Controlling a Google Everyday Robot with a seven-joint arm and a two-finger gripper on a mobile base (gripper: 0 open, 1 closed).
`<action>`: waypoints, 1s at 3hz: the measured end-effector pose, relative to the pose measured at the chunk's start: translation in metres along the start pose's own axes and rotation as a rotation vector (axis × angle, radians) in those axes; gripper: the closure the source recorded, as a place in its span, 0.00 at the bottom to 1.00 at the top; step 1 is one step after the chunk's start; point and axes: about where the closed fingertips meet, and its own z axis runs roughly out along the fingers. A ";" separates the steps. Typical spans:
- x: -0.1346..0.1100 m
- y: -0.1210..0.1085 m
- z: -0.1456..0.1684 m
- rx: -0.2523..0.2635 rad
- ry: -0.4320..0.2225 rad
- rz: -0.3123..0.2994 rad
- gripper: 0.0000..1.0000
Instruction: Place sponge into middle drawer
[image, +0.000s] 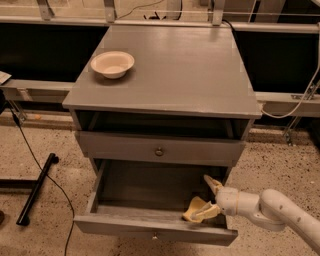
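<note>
Reaching in from the right, the gripper (210, 198) is hanging over the front right corner of the pulled-out middle drawer (140, 187), jaws spread wide and gripping nothing. The sponge (195, 209) is lying there, touching the lower jaw and leaning against the drawer's front wall. A careless withdrawal is risking that jaw snagging the soft foam and flipping it over the wall. A bowl (112, 64) is sitting on the bench (190, 70) above, well apart.
</note>
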 end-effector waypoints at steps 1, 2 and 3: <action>-0.010 -0.001 -0.006 0.013 -0.017 -0.005 0.00; -0.022 -0.009 -0.028 0.067 -0.022 -0.022 0.00; -0.032 -0.017 -0.067 0.112 -0.019 -0.019 0.00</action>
